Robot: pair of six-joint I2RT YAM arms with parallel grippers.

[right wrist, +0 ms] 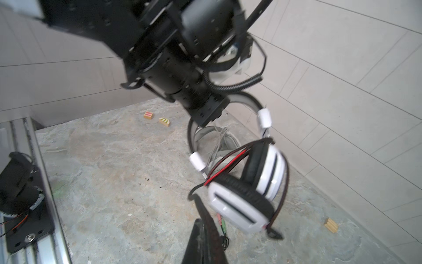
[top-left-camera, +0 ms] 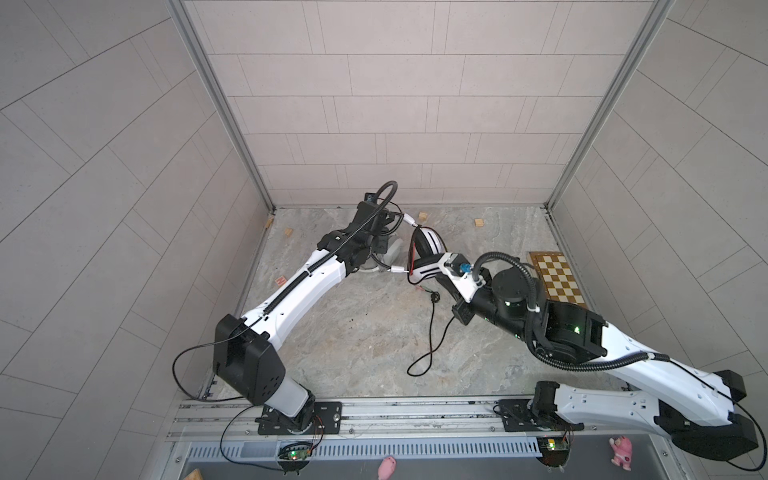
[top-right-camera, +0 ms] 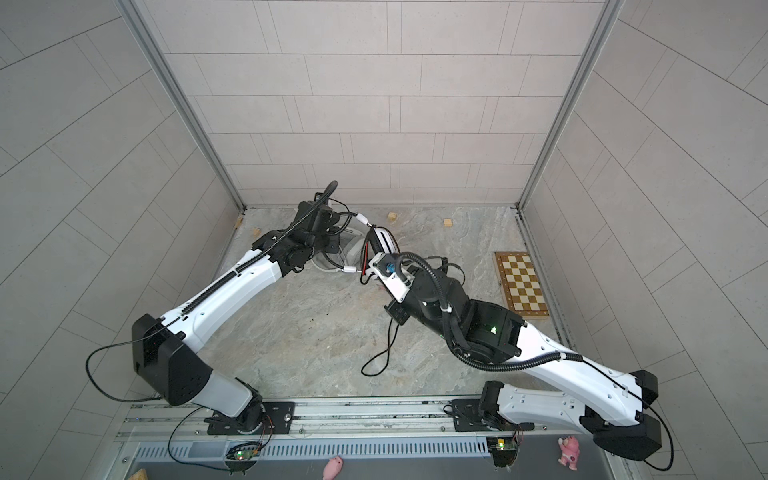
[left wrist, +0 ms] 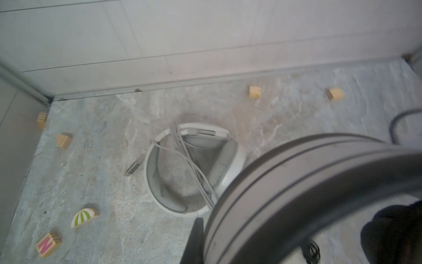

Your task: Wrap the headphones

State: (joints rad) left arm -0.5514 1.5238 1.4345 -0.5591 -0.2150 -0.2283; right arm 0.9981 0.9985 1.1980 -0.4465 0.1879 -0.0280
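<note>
From where I stand, the left gripper point(right wrist: 209, 116) is clamped on the headband of the black-and-white headset point(right wrist: 269, 173), holding it clear of the table point(top-left-camera: 353, 353). The right gripper point(right wrist: 202, 233), at its six o'clock, pinches the black cable point(right wrist: 284, 189). The white headset point(left wrist: 235, 157) lies at nine o'clock.

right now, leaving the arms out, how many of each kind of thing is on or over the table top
headsets: 2, black-and-white headset, white headset
plain wooden blocks: 4 clearly seen
letter block: 1
striped half-round block: 1
chessboard: 1
total: 9
</note>
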